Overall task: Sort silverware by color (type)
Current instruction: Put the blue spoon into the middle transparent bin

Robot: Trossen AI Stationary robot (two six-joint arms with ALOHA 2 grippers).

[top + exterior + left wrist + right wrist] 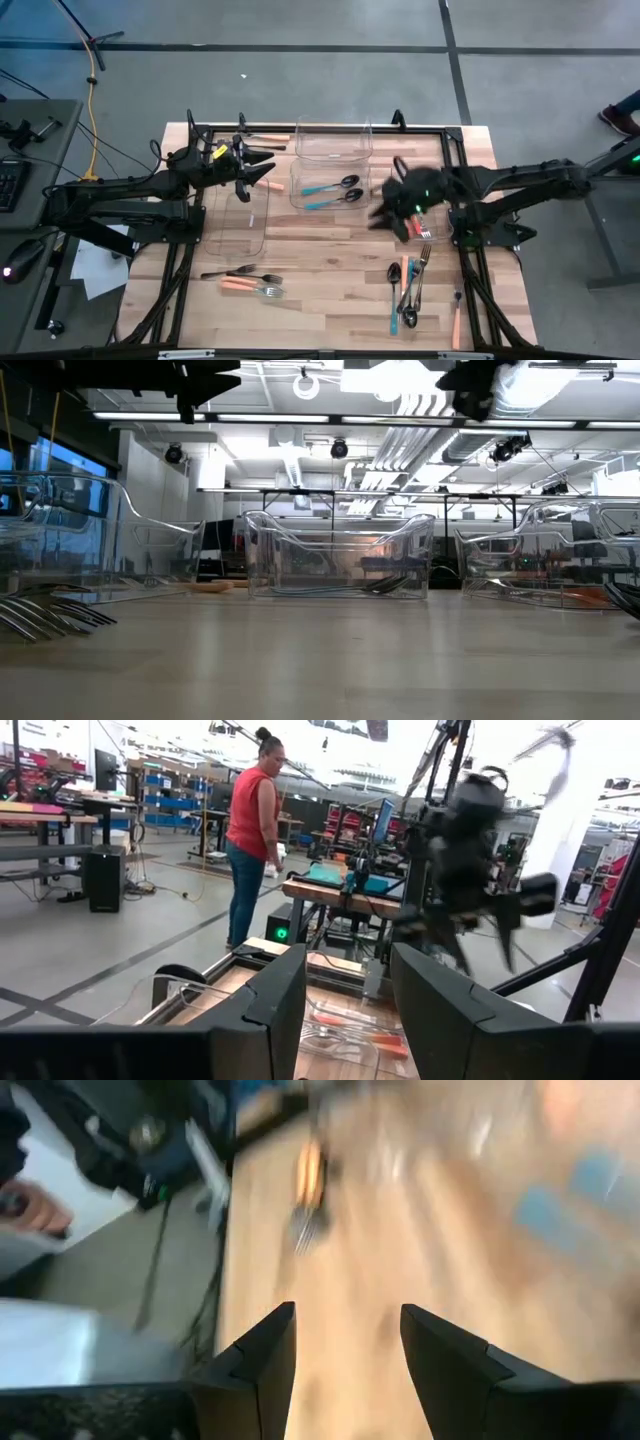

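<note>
The silverware lies in groups. Black forks and orange-handled forks (247, 280) lie near the front left. Spoons, forks and teal or orange pieces (406, 285) lie at the front right. Two teal-handled spoons (333, 189) rest in the middle clear bin (296, 176). My left gripper (262, 168) hangs open and empty above the left bin's (228, 232) far end; its fingers (285, 990) hold nothing. My right gripper (383, 212) is open and empty too, tilted down over bare wood beside the middle bin. In the blurred right wrist view its gap (348, 1315) is empty, with an orange-handled fork (308, 1190) beyond.
A far clear bin (333, 128) and a right bin (446, 236) with forks in it stand on the table. Orange-handled pieces lie at the far edge (266, 137), by the left bin (268, 185) and at the front right (457, 322). A person (255, 830) stands beyond the table.
</note>
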